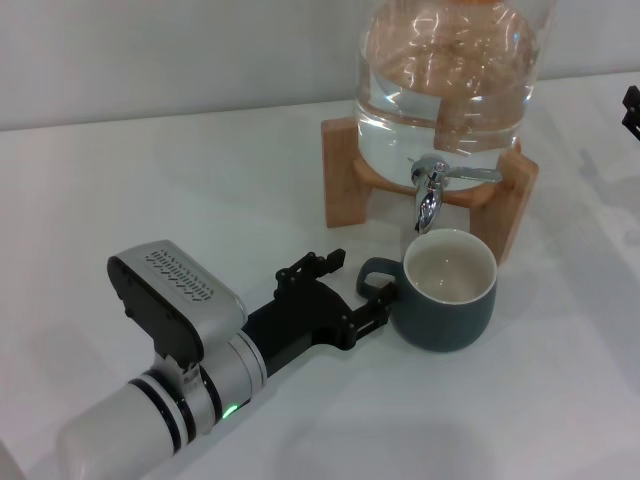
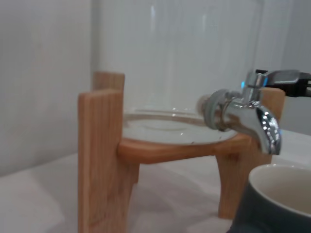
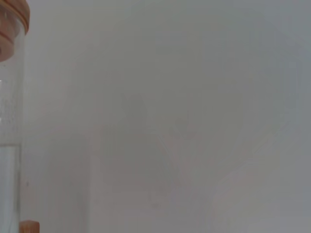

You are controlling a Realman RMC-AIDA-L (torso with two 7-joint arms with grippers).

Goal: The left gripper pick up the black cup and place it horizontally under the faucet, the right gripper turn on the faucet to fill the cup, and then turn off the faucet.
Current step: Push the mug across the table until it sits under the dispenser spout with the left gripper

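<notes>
The dark grey-teal cup [image 1: 445, 300] stands upright on the white table, its cream inside empty, right below the nozzle of the chrome faucet [image 1: 430, 185]. Its handle points toward my left gripper [image 1: 362, 278]. That gripper is open, with one finger on each side of the handle. In the left wrist view the faucet [image 2: 252, 114] is close, with the cup's rim [image 2: 279, 199] below it. The faucet's flat lever points sideways and no water runs. Only a small black part of my right gripper [image 1: 632, 105] shows at the right edge of the head view, away from the faucet.
The faucet is on a big clear glass jar [image 1: 445, 70] partly filled with water. The jar rests on a wooden stand [image 1: 340, 170] at the back of the table, also in the left wrist view [image 2: 99, 155]. A white wall is behind.
</notes>
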